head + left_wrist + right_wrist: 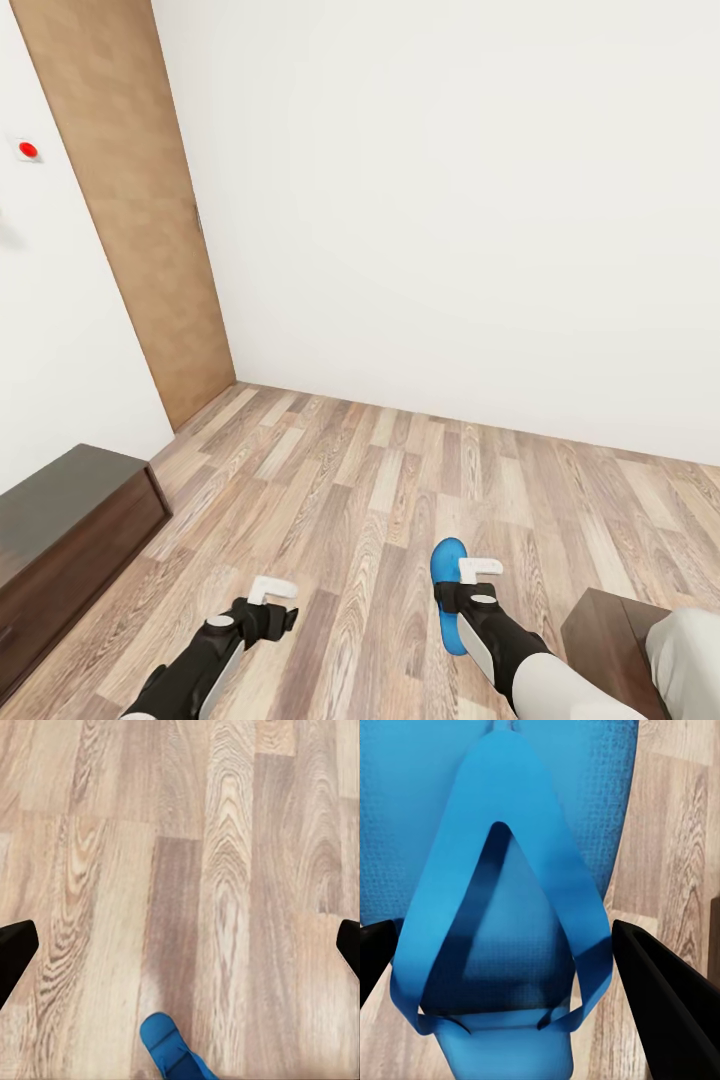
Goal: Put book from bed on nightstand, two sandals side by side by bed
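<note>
So the right gripper is low over the floor with a blue sandal under it. In the right wrist view its fingers sit wide either side of the thong strap, and whether they're pinching it I honestly can't tell. The left gripper hangs spread wide over floor with another blue sandal on it, holding nothing. Dark cabinet corner just right of the first sandal, long low cabinet on the left, door further back. No book here, so I reckon both jobs remain.
</note>
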You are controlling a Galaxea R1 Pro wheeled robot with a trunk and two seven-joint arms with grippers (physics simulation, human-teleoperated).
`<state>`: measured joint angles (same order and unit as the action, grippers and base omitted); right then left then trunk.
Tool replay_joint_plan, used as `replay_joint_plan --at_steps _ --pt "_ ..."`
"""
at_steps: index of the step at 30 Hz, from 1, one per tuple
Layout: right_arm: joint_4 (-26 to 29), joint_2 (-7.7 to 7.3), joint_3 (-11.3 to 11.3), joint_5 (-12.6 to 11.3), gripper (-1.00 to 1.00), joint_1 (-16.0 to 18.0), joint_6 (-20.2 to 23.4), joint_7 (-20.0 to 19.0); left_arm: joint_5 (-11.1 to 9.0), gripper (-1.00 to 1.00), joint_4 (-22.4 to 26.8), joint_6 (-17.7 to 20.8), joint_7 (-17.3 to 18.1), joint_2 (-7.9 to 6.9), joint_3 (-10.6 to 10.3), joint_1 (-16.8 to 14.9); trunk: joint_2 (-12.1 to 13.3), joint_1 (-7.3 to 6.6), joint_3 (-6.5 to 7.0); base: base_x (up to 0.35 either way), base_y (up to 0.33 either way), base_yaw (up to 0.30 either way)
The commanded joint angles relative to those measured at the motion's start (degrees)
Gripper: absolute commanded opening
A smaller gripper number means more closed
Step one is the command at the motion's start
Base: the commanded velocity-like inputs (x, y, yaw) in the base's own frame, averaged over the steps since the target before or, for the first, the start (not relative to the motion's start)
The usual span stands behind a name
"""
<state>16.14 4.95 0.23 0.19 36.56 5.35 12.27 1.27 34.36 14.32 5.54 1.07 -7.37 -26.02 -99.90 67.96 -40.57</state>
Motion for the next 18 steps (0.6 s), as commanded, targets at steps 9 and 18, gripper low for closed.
replay_joint_plan --at_steps 9,18 --pt "0.1 0.06 0.1 0.0 -1.0 0.0 0.4 0.2 0.1 1.0 0.0 1.1 1.3 0.21 0.1 -0.1 0.0 -0.01 -0.05 0.0 0.0 0.0" --pt "0.1 0.06 0.1 0.0 -1.0 0.0 0.4 0.2 0.0 1.0 0.0 6.5 5.9 0.47 0.2 -0.4 0.0 -0.01 -0.05 0.0 0.0 0.0"
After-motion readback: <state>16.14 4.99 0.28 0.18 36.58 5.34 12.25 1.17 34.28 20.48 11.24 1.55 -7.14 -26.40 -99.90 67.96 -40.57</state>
